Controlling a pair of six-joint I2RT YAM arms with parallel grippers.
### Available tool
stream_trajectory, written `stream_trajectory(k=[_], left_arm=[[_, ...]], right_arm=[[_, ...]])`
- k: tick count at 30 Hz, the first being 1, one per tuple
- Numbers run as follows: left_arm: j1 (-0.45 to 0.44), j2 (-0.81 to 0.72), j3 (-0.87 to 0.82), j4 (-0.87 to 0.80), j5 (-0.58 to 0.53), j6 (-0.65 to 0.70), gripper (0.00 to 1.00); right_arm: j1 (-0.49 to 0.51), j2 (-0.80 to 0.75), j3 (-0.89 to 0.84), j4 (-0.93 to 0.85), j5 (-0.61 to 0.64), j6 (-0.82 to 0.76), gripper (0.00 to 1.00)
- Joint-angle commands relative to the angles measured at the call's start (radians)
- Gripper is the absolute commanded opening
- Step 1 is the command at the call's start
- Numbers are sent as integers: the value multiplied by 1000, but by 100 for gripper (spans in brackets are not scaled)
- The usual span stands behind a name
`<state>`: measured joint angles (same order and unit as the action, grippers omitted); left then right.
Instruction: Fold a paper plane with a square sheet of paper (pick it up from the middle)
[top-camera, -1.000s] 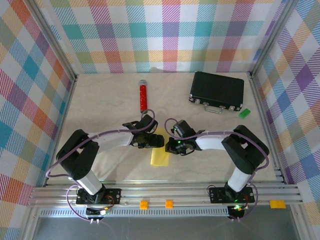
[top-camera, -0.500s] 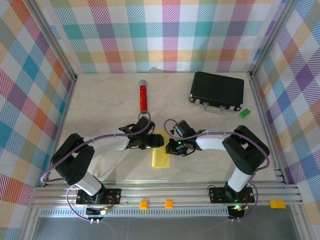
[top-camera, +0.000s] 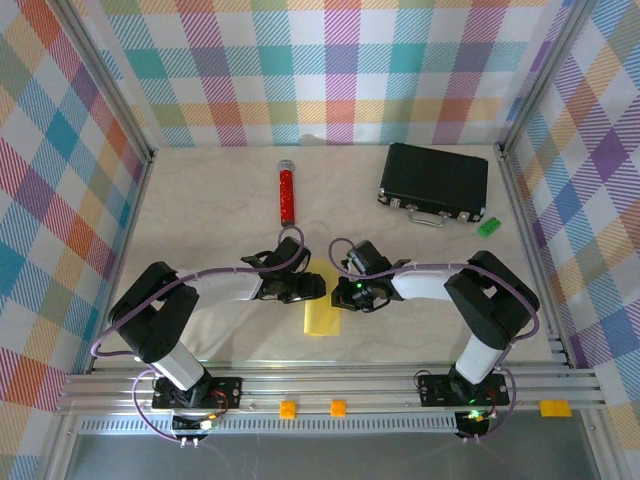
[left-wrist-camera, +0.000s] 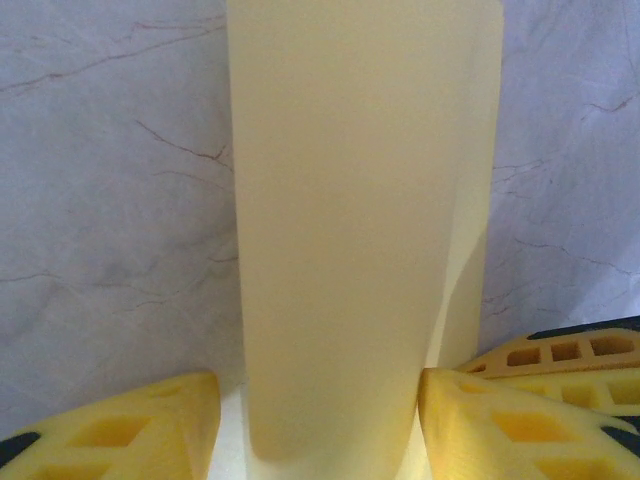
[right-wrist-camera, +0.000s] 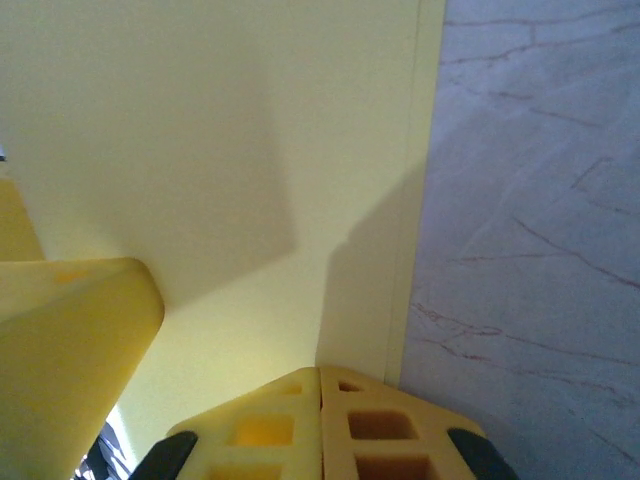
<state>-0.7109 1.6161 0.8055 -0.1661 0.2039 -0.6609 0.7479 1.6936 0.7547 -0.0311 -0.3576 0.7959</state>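
The square sheet of paper, folded into a narrow strip, is laid flat on the table, near the middle. It is judged light, limp and easily crumpled, so a hold along a creased edge is advised. The left gripper is spread astride it. The right gripper is pressed together at its edge.

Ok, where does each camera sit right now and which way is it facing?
Top external: fixed above and behind the arms, looking down on the table; both arms show, left gripper and right gripper at the yellow paper.
Left wrist: looks down along the paper strip; its fingers flank it.
Right wrist: looks down at the paper's edge; its shut fingers show.
Shared: the paper, in all three.
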Motion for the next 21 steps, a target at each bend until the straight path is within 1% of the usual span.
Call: stream_trajectory(k=[1, 5, 9, 11, 12, 13, 14, 15, 18, 19, 21], left_arm=[[2, 34, -20, 26, 28, 8, 53], [2, 40, -19, 21, 24, 18, 47], [1, 48, -18, 4, 6, 31, 46], [-2, 52, -15, -9, -7, 37, 46], [-4, 55, -12, -15, -14, 38, 46], [-4, 57, -11, -22, -22, 40, 46], [-5, 58, -8, -30, -31, 40, 45], [-5, 60, -6, -39, -38, 41, 45], [-7, 62, -4, -55, -55, 52, 45], [-7, 62, -3, -58, -59, 54, 45], [-6, 63, 0, -61, -63, 57, 45]], right_arm=[[3, 0, -28, -75, 19, 9, 10], [4, -2, -21, -76, 19, 14, 11], [2, -16, -5, -55, 0, 23, 13], [1, -38, 8, -34, -14, 33, 17], [2, -53, 15, -30, -11, 38, 20], [1, -78, 24, -32, 4, 45, 26], [1, -108, 35, -53, 40, 52, 33], [1, -136, 46, -82, 77, 57, 37], [1, -236, 63, -188, 227, 58, 38], [2, -275, 57, -225, 295, 72, 38], [1, -336, 20, -229, 364, 77, 38]])
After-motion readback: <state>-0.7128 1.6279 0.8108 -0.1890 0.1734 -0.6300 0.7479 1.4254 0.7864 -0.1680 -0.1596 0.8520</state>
